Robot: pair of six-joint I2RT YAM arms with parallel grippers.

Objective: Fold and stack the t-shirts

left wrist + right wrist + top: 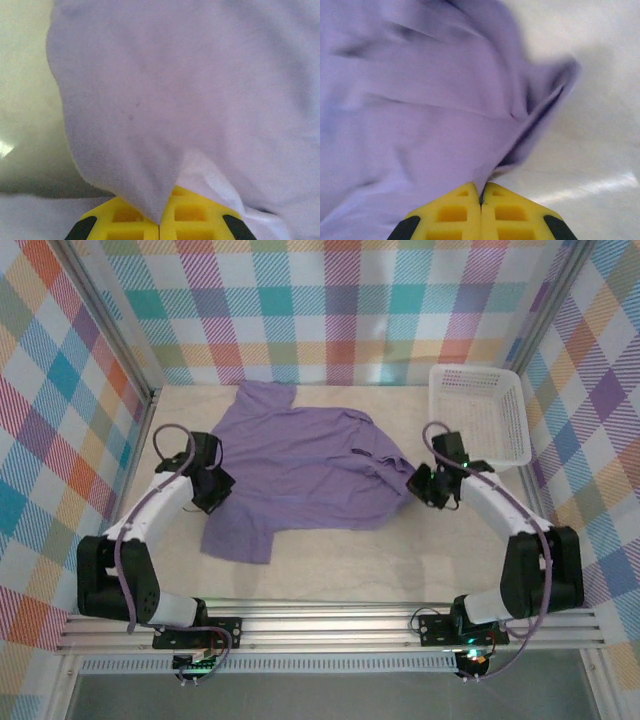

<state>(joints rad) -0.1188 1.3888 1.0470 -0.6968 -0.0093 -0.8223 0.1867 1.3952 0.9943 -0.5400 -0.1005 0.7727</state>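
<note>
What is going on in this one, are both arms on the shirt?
Yes. The left gripper is shut on a pinch of fabric at the left edge of the lavender t-shirt, and the right gripper is shut on its right edge. The shirt lies spread but rumpled on the table, not yet folded. A white basket sits at the far right corner.

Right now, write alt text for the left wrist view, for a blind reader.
The yellow left gripper, shut, pinches a fold of the lavender t-shirt, whose soft fabric drapes up and away from it. Pale table shows along the left edge.
</note>
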